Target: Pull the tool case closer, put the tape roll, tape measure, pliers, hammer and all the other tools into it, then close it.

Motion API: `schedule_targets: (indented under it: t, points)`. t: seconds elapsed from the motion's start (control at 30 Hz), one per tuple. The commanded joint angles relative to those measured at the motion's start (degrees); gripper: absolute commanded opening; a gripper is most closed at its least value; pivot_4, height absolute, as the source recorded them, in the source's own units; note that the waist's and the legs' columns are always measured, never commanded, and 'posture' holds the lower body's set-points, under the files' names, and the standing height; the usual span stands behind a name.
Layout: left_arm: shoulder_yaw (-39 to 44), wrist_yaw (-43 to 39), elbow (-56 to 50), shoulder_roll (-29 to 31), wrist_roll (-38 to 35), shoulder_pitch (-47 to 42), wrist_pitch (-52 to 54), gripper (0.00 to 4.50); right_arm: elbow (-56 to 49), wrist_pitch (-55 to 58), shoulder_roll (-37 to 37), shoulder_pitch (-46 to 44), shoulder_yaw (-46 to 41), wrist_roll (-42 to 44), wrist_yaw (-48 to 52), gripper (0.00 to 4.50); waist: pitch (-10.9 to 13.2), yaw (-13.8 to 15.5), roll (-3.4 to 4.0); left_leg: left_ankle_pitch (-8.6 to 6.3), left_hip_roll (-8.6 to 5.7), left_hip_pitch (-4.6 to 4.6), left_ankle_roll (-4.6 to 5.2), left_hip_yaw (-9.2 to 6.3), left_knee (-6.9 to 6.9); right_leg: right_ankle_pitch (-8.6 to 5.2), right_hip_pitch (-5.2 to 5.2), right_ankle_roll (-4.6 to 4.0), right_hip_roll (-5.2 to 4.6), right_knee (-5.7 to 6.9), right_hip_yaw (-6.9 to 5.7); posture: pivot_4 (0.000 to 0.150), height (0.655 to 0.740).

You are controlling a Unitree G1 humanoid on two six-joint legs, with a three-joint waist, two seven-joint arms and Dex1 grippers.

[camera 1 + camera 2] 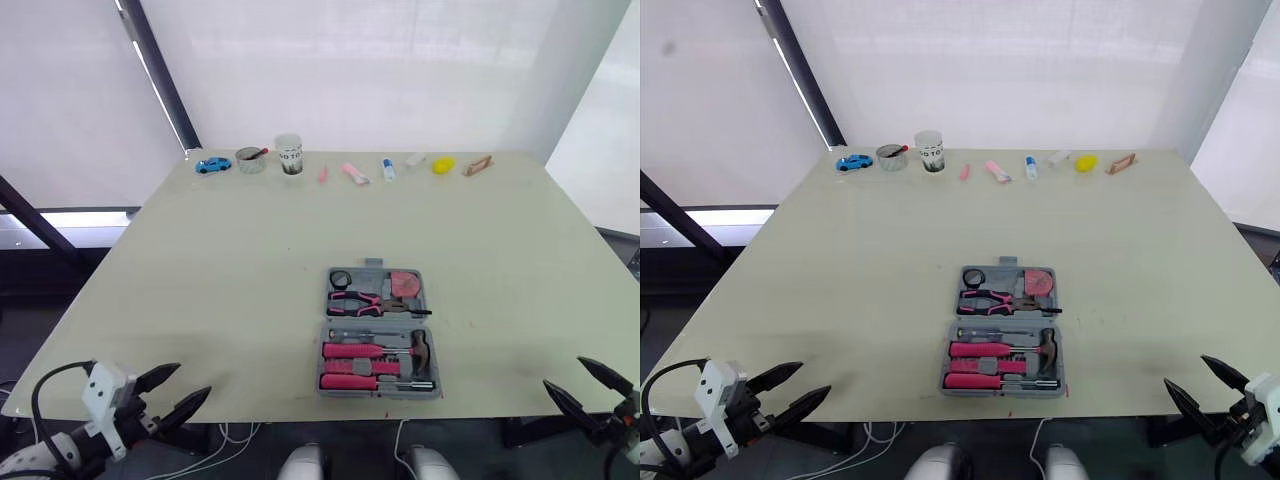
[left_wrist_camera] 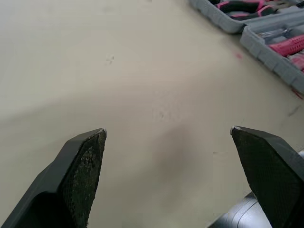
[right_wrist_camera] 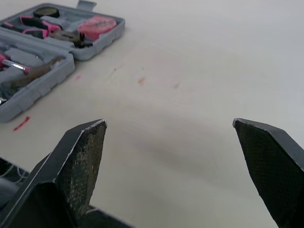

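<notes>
Open tool case (image 1: 378, 335), already loaded, sat near the tabletop (image 1: 230, 280) front edge, roughly midway between left pincer (image 1: 193, 378) and right pincer (image 1: 563, 371), both spread wide, empty.

grey plastic tool case (image 1: 378, 335), matt table (image 1: 230, 260)

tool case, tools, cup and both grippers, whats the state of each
tool case: open, lying flat
pliers: in the case's far half
hammer: in the case's near half
tape measure: in the far half
tape roll: in the far half
left gripper: open, empty
right gripper: open, empty
cup: upright
</notes>
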Motion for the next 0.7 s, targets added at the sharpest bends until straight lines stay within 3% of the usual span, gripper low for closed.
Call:
schedule_targets:
  t: [0.03,0.27,0.53,0.63,0.7]
  points:
    - [-0.07,0.4,-2.14,-0.22,-0.73,-1.23,-1.44,4.47,-1.68,-0.6,-0.51,-0.47,-1.44,0.24,-1.27,4.5,-0.01,-0.06,-0.01,0.0,0.01,0.0,0.0,0.01,0.0,0.0,0.0,0.0,-0.03,0.0,0.0,0.15,0.74]
    - [-5.13,-0.12,0.46,1.64,2.42,-9.03,-2.53,4.47,-6.96,6.95,-2.99,-3.48,3.13,-0.74,-3.56,4.5,0.0,-0.06,0.02,0.0,-0.01,-0.04,0.01,0.03,-0.01,0.14,-0.01,-0.23,0.21,0.01,-0.01,0.15,0.74]
    - [-13.75,-3.37,6.11,3.74,5.35,-23.05,-0.89,4.47,-9.44,13.31,-6.85,-12.74,9.84,-2.65,-3.55,4.5,0.01,-0.06,0.01,0.01,-0.31,-0.1,0.02,0.05,-0.01,0.15,-0.01,-0.24,0.3,0.0,-0.01,0.15,0.74]
    - [-16.98,-5.48,9.44,3.84,6.4,-27.74,-0.95,3.58,-8.23,15.1,-7.8,-17.03,12.6,-3.22,-2.83,3.56,0.01,-0.13,0.0,0.01,-0.35,-0.1,0.02,0.04,-0.01,0.16,-0.01,-0.24,0.33,0.02,-0.02,0.15,0.74]
    - [-18.96,-7.52,11.32,3.82,6.28,-30.62,-0.02,2.55,-6.93,16.25,-8.16,-20.34,14.76,-3.99,-2.21,2.56,0.01,-0.19,0.0,0.01,-0.36,-0.11,0.02,0.03,-0.01,0.16,-0.01,-0.24,0.36,0.03,-0.02,0.15,0.74]
